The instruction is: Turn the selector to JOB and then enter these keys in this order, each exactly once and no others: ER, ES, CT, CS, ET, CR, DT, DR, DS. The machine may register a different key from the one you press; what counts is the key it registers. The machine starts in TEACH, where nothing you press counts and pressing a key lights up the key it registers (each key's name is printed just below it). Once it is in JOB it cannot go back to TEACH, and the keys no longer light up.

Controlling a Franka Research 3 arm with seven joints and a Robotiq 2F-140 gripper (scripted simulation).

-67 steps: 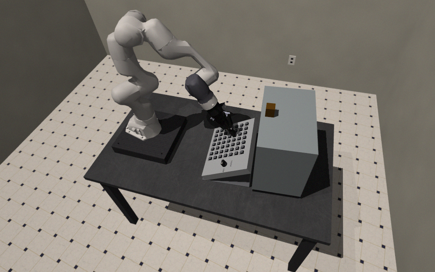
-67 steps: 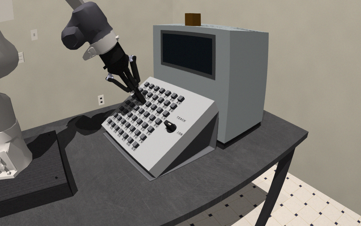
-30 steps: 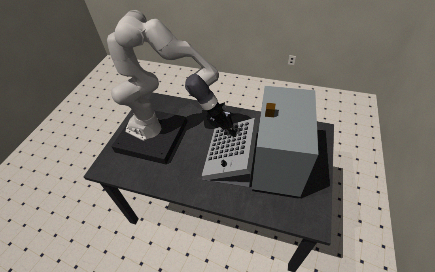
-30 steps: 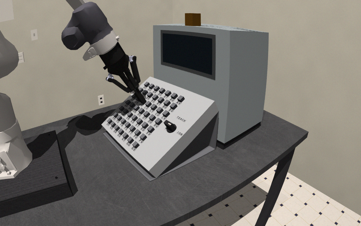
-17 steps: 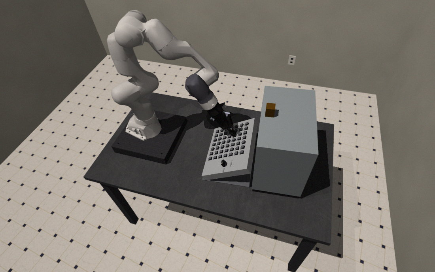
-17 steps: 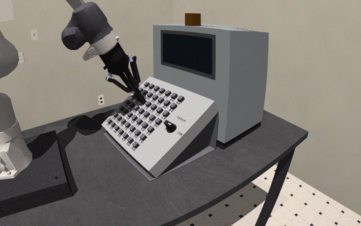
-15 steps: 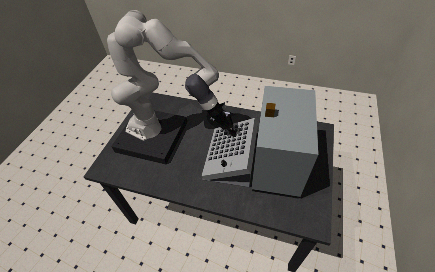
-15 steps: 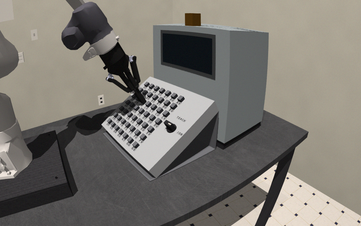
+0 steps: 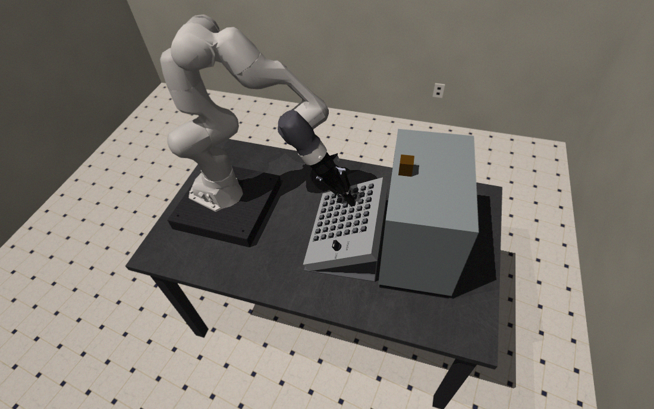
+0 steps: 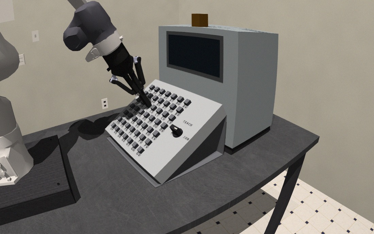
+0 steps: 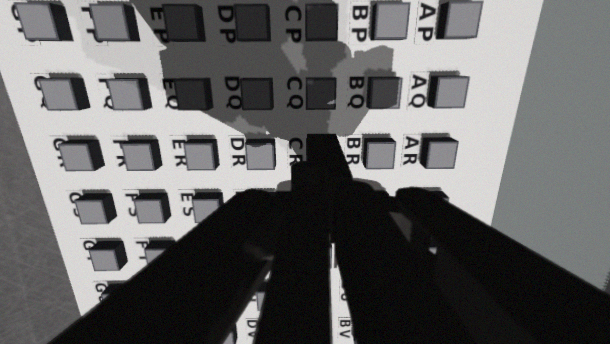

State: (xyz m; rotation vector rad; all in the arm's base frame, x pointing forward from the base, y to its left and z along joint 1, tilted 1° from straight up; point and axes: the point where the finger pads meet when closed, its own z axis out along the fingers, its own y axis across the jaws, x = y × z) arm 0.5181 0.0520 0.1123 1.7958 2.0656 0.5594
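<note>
Tool [image 9: 351, 202] [image 10: 149, 106] [image 11: 321, 157] pressed together, nothing pinched, tip over CR key position. Keyboard console [image 9: 323, 255] [image 10: 165, 154] [image 11: 515, 60] inward of front edge of worktop [image 9: 270, 284] [image 10: 137, 206] [image 11: 30, 280]. Selector knob [image 9: 336, 245] [image 10: 176, 131] setting unclear. Probable step: CR-position press or mapping check; next: straight push, clean retreat.

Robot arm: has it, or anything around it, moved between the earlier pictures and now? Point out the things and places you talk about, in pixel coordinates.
Nothing has visibly changed. The arm [image 9: 270, 72] [image 10: 92, 21] is bent over the keys as before, with its jaws shut and their tips down at the key panel. Nothing was taken hold of or let go. The selector knob [image 9: 336, 245] [image 10: 176, 131] and brown block [image 9: 406, 164] [image 10: 199, 20] stayed put.
</note>
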